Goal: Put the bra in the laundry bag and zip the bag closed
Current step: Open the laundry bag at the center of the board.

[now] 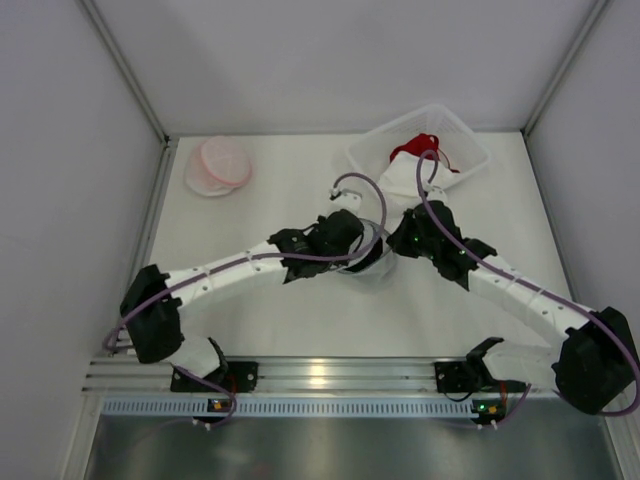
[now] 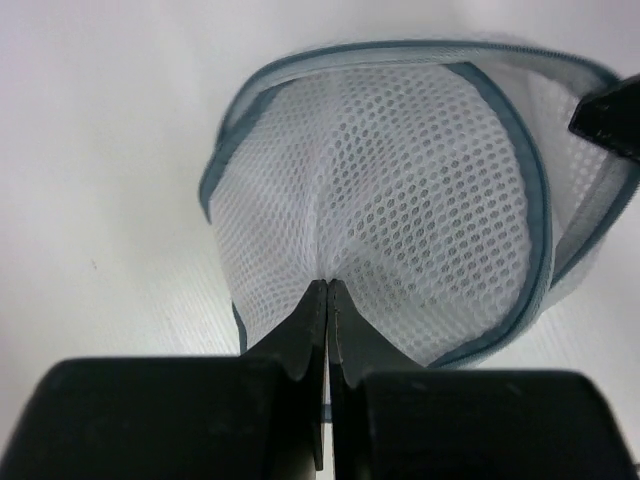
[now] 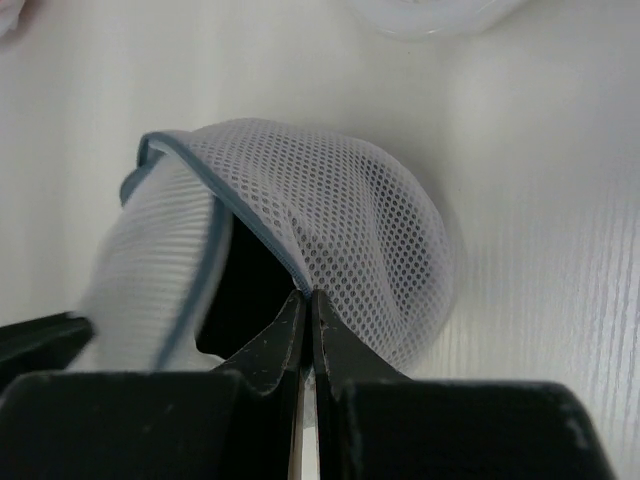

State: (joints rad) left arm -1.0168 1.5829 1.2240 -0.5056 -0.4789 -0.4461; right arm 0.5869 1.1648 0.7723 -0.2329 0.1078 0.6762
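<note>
late stage, bra packed already. the laundry bag [image 1: 366, 264] sits mid table [image 1: 280, 320] between the two arms, and both claws are on it. left gripper [image 2: 328, 290] is clenched on a pinch of the white mesh at the near side of the bag. right gripper [image 3: 308, 298] is clenched on the mesh right by the zip edge [image 3: 262, 240]. the mouth gapes open, and the inside holds the black bra as far as i can tell. a red bundle lies in the white basket [image 1: 470, 140] at far right, well apart from the bag. a pink round item [image 1: 222, 165] lies far left, untouched. left to do: zip shut.
</note>
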